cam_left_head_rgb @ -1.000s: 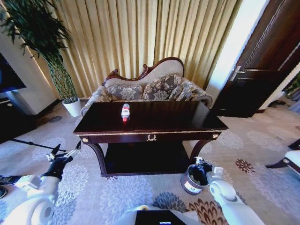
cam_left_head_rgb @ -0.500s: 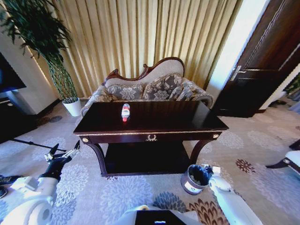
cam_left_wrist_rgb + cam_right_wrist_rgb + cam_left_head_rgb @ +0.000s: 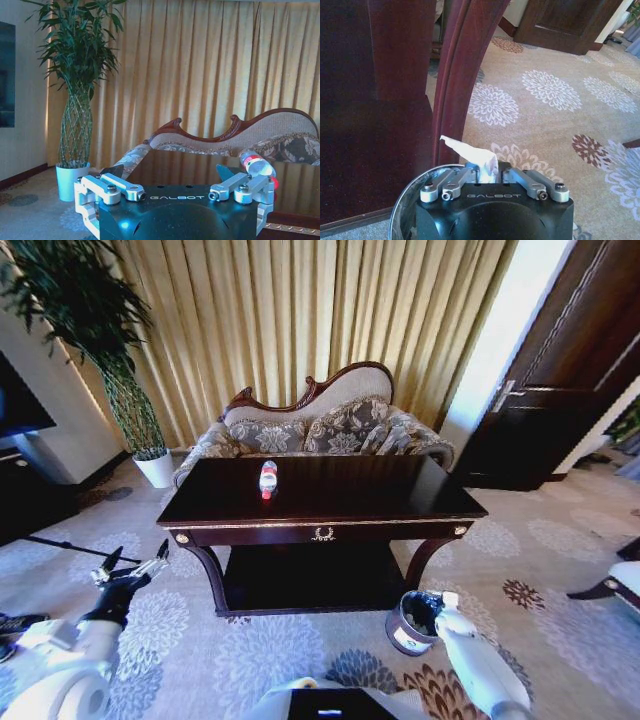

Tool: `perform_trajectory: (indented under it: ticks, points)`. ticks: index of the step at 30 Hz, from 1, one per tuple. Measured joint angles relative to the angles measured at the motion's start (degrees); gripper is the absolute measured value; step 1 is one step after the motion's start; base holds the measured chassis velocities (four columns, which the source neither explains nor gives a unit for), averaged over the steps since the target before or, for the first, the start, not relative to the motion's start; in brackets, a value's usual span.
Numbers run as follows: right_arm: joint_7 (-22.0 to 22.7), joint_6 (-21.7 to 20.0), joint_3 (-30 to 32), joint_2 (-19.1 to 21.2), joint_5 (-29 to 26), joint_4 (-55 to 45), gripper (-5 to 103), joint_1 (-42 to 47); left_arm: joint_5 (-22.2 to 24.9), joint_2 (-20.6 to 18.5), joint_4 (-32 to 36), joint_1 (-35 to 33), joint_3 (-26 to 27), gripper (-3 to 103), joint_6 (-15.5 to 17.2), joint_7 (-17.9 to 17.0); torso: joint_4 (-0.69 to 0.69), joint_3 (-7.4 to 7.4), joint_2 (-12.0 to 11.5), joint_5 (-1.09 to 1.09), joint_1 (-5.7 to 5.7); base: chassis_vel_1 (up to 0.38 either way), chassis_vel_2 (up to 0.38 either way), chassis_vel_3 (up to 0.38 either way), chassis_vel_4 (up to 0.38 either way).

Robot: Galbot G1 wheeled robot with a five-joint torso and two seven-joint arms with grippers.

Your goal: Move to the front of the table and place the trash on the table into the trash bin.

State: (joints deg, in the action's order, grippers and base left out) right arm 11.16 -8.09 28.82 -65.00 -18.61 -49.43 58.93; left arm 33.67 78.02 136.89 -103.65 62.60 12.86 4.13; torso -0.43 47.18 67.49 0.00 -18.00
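White crumpled paper scrap is pinched in the right hand, directly above the round dark brown trash bin. Clear plastic bottle with red cap lies on the dark glossy mahogany surface, well ahead of the left hand, whose fingers are spread wide, empty.

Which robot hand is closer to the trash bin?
The right. The right gripper is over the trash bin, pinching a white scrap. The left gripper hangs open off the left end of the table.
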Motion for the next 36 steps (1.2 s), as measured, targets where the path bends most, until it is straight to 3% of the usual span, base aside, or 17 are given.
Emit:
perform_trajectory:
  ticks: [2,6,12,14,16,20,22,31,36]
  points:
    - [0.0,0.0,0.1,0.0,0.1,-0.1,20,0.1,0.0,0.0,0.0,0.0,0.0,100,0.0,0.0,0.00,0.00,0.0,-0.01,0.00,0.000,0.000,0.000,0.000]
    - [0.2,0.0,0.3,0.2,0.2,-0.8,43,0.7,0.1,-0.1,0.1,0.2,-0.1,100,-0.1,0.0,0.00,0.00,0.0,-0.01,0.00,0.000,0.000,0.000,0.000]
    - [0.2,0.0,0.5,0.4,0.1,-1.7,60,1.6,0.1,-0.2,0.1,0.4,-0.4,100,-0.1,-0.1,0.00,0.00,0.0,0.00,0.00,0.000,0.000,0.000,0.000]
    - [0.3,0.0,0.6,0.4,0.1,-1.9,71,2.0,0.2,-0.3,0.0,0.4,-0.4,100,-0.2,-0.1,0.00,0.00,0.0,0.00,0.00,0.000,0.000,0.000,0.000]
    - [0.3,0.0,0.6,0.4,0.1,-2.0,71,2.1,0.2,-0.3,0.0,0.4,-0.4,100,-0.2,-0.1,0.00,0.00,0.0,0.00,0.00,0.000,0.000,0.000,0.000]
    - [0.3,0.0,0.6,0.4,-0.1,-2.3,92,2.4,0.5,-0.5,-0.3,0.4,0.0,100,-0.4,-0.1,0.00,0.00,0.0,0.00,0.00,0.000,0.000,0.000,0.000]
    - [0.4,0.0,0.6,0.4,-0.1,-2.4,97,2.6,0.5,-0.5,-0.3,0.3,0.0,100,-0.5,-0.1,0.01,0.00,0.0,0.00,0.00,0.000,0.000,0.000,0.000]
    - [0.4,0.0,0.9,0.4,-1.1,-3.3,100,3.8,0.8,-0.4,-0.3,0.4,0.1,100,-0.5,-0.1,0.01,0.00,0.0,0.00,0.00,0.000,0.000,0.000,0.000]
    - [-1.2,-0.2,1.6,1.4,-7.1,-8.6,100,7.7,1.1,-0.3,-0.4,0.8,0.0,100,-0.5,-0.2,0.00,0.00,0.0,0.01,0.00,0.000,0.000,0.000,0.000]
